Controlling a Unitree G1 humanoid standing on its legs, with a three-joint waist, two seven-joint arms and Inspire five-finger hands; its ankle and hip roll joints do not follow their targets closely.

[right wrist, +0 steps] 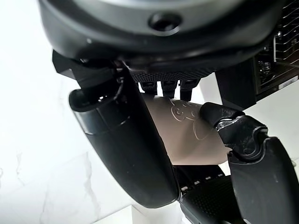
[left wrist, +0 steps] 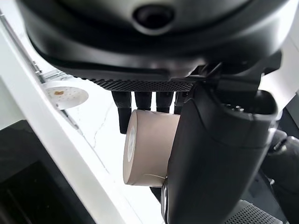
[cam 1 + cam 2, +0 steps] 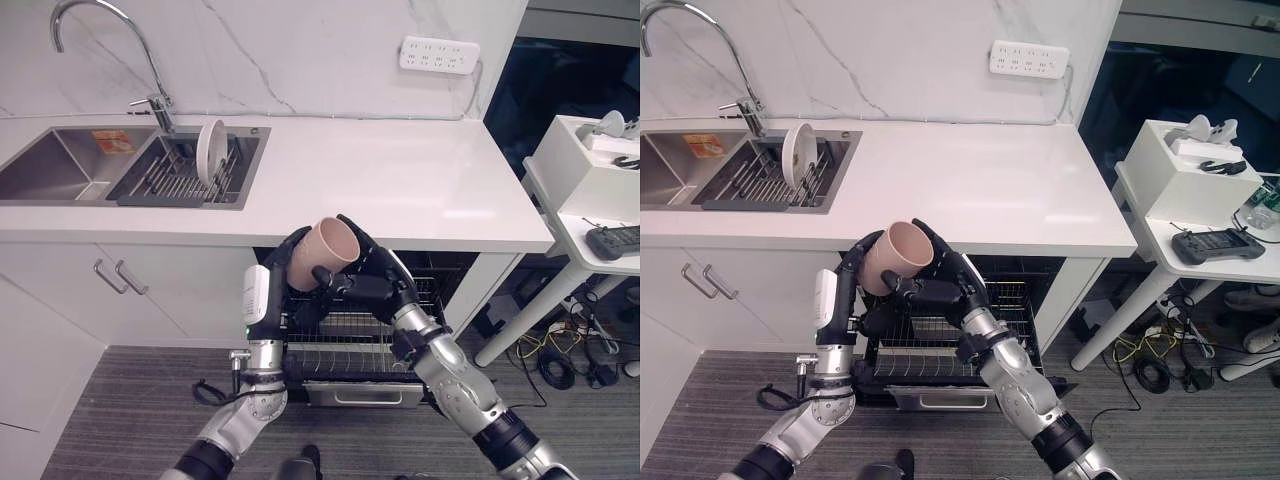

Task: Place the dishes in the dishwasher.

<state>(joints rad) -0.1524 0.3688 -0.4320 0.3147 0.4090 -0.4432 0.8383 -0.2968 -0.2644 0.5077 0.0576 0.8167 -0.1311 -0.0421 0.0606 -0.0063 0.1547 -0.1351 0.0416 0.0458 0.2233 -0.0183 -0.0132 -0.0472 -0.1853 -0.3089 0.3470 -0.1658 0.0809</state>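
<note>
A beige cup (image 3: 325, 250) is held tilted in the air, its opening up and to the right, just in front of the counter edge, above the pulled-out dishwasher rack (image 3: 345, 340). My left hand (image 3: 283, 268) is curled round its base end from the left; the cup (image 2: 148, 147) sits between its fingers (image 2: 140, 102) and thumb. From the right, my right hand (image 3: 368, 280) wraps the rim end, and its thumb (image 1: 126, 144) crosses the cup (image 1: 187, 130). A white plate (image 3: 211, 150) stands upright in the sink's drying rack.
The counter (image 3: 400, 180) overhangs the open dishwasher. A double sink (image 3: 60, 165) with a faucet (image 3: 150, 70) is at the back left. Cabinet doors with handles (image 3: 120, 277) are to the left. On the right stands a white side table (image 3: 590, 200) with a remote and a box.
</note>
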